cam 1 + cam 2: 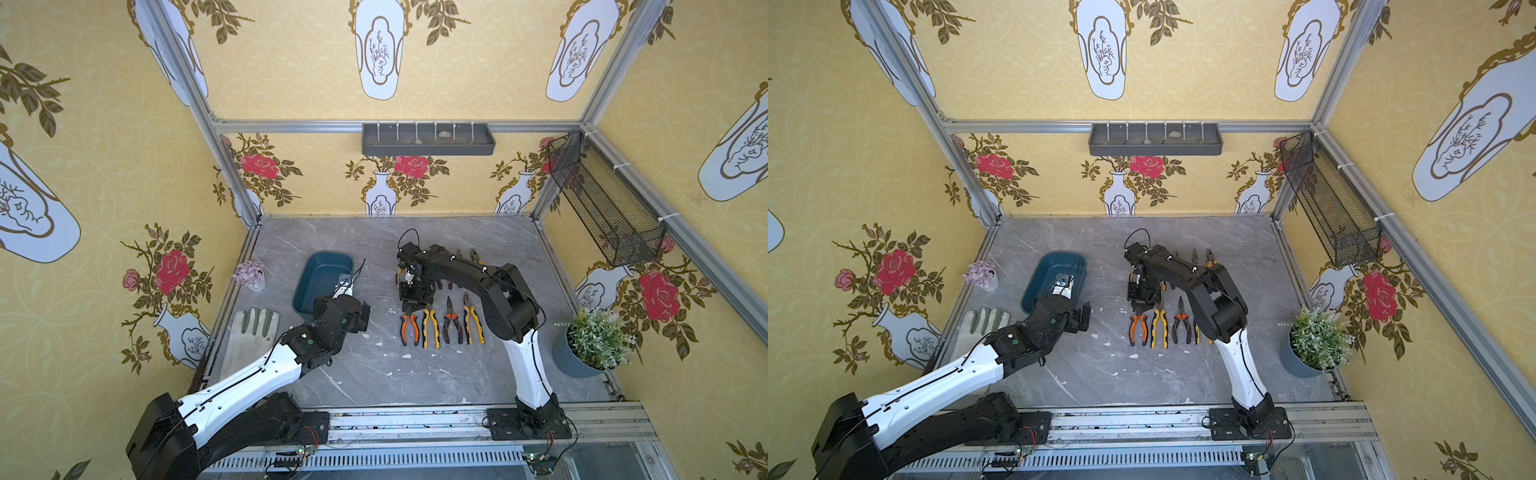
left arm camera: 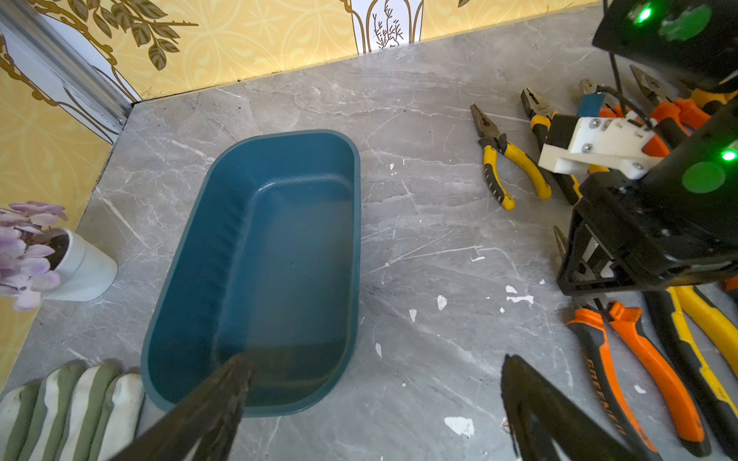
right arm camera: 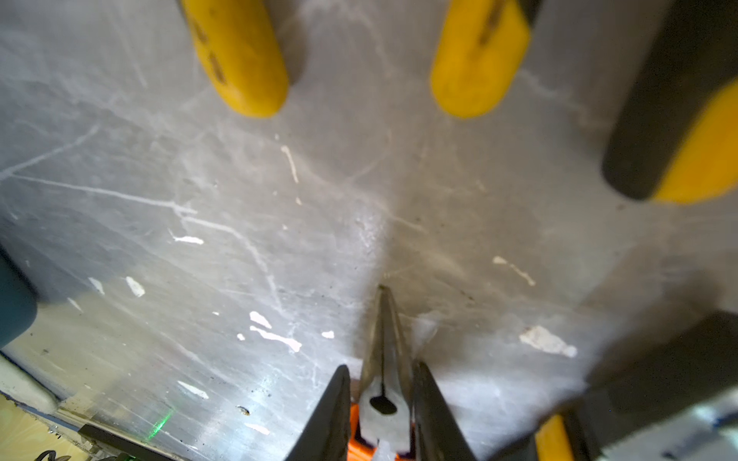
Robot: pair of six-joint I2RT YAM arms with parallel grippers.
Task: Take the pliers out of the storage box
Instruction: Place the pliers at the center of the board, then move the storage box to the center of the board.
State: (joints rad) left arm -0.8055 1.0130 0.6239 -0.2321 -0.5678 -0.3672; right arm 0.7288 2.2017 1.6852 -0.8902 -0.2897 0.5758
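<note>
Right gripper (image 3: pixel 381 365), fingers (image 3: pixel 331 411) straddling the nose of orange-handled pliers (image 3: pixel 385 327), clamped or loose cannot be told, yellow-handled pliers (image 3: pixel 239 60) lying just ahead, left gripper (image 2: pixel 375 359) spread wide, storage box (image 2: pixel 207 259) under one finger.

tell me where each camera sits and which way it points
top views: stereo pair high above the arms' base side, looking down on the table; left arm, right arm, storage box and pliers show in both.
left wrist: on the left arm, looking past the open left gripper down at the storage box; the right arm shows too.
right wrist: on the right arm, low over the table, looking along the right gripper, whose fingers flank orange-handled pliers.
shared: top and left wrist views both show storage box and pliers.
</note>
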